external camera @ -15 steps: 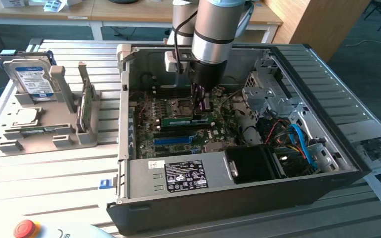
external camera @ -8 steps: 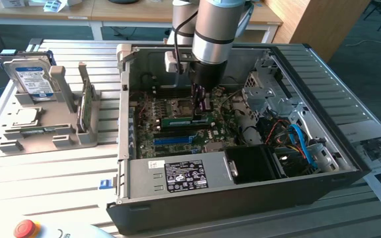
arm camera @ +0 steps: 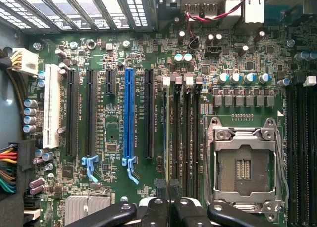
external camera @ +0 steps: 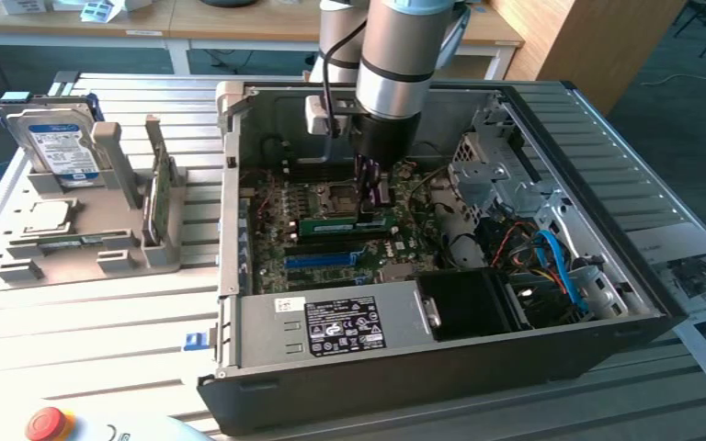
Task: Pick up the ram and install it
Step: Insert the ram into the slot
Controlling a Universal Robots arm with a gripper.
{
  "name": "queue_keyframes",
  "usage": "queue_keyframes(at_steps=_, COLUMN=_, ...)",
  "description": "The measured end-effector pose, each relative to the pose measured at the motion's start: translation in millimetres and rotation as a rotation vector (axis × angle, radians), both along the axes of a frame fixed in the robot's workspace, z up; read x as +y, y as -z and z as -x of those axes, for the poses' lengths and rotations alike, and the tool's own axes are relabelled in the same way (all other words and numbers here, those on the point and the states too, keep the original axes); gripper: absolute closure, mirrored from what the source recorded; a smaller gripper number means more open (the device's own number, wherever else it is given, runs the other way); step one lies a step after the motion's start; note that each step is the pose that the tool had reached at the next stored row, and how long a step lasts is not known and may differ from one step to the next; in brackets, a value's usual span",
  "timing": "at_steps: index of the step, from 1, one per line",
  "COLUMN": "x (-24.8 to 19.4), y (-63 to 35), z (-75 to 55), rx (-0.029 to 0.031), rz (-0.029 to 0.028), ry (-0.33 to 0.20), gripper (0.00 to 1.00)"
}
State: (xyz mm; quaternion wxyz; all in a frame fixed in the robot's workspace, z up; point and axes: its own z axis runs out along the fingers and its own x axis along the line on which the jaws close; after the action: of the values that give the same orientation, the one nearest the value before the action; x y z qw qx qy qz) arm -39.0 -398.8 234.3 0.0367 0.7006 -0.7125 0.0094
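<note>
Red and round, a stop button (external camera: 49, 423) sits closest, at the exterior view's lower left on the slatted surface (external camera: 96, 317). Behind it a grey rack (external camera: 34, 262) holds a blue-labelled hard drive (external camera: 52, 138) upright and a green expansion card (external camera: 154, 197) on edge. Next comes the open computer case (external camera: 228, 184), its motherboard (arm camera: 109, 133) exposed. Over the memory slots (arm camera: 187, 133), between the blue slot (arm camera: 129, 118) and the empty CPU socket (arm camera: 242, 162), the end effector (external camera: 374, 200) reaches down. Its jaws are nearly closed, apparently pinching the ram (external camera: 335, 223), which lies along those slots. I judge the pick-up done and installation in hand. Seating calls for the stick square over one slot and a straight downward push. Rightward lie blue cables (external camera: 553, 262), then printed sheets (external camera: 697, 276).
</note>
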Motion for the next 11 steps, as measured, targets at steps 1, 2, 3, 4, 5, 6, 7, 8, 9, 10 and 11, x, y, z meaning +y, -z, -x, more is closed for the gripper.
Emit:
queue_keyframes(at_steps=1, x=0.0, y=0.0, z=0.0, rx=0.0, rz=0.0, ry=0.0, gripper=0.89)
queue_keyframes(at_steps=2, x=0.0, y=0.1, z=0.0, rx=0.0, rz=0.0001, ry=0.0, gripper=0.89)
queue_keyframes(at_steps=3, x=0.1, y=0.4, z=0.0, rx=0.0, rz=-0.0001, ry=0.0, gripper=0.89)
queue_keyframes(at_steps=4, x=0.2, y=0.8, z=0.0, rx=-0.0002, rz=-0.0004, ry=0.0, gripper=0.89)
queue_keyframes(at_steps=5, x=0.2, y=1.1, z=0.1, rx=-0.0001, rz=-0.0003, ry=0.0, gripper=0.89)
queue_keyframes(at_steps=6, x=0.2, y=1.1, z=0.2, rx=0.0, rz=0.0, ry=0.0, gripper=0.89)
queue_keyframes(at_steps=7, x=0.3, y=1.3, z=0.2, rx=0.0, rz=0.0, ry=0.0, gripper=0.89)
queue_keyframes(at_steps=8, x=0.3, y=1.4, z=0.2, rx=0.0, rz=0.0, ry=0.0, gripper=0.89)
queue_keyframes(at_steps=9, x=0.5, y=1.6, z=0.2, rx=-0.0001, rz=-0.0001, ry=0.0, gripper=0.89)
queue_keyframes(at_steps=10, x=0.6, y=1.7, z=0.2, rx=-0.0001, rz=-0.0002, ry=0.0, gripper=0.89)
queue_keyframes(at_steps=11, x=0.7, y=1.9, z=0.3, rx=-0.0001, rz=-0.0001, ry=0.0, gripper=0.89)
